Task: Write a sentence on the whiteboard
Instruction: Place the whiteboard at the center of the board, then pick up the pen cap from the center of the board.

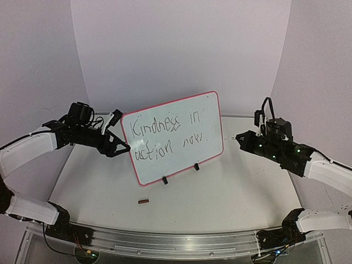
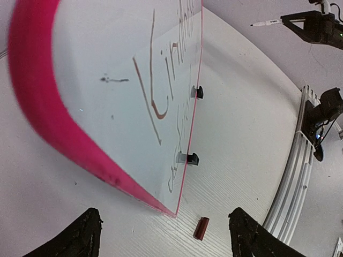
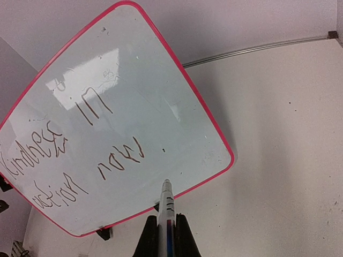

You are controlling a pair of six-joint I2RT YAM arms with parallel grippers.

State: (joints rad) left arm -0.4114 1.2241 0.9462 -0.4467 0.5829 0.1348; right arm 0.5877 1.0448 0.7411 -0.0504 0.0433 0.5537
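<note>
1. The left gripper (image 1: 122, 146) reaches in low with its elbow bent. Its jaws are spread wide on nothing, with the whiteboard (image 1: 208, 118) edge just ahead of them. A small red cylinder (image 2: 201, 228) lies on the table (image 1: 236, 187) near the right-hand finger.
2. The sentence (image 1: 165, 136) fills two lines and reads "Kindness in action now."
3. The right gripper (image 3: 165, 230) is level, its jaws clamped on a marker (image 3: 166, 203). The tip points ahead at the board without touching it. The barrel print is unreadable.
</note>
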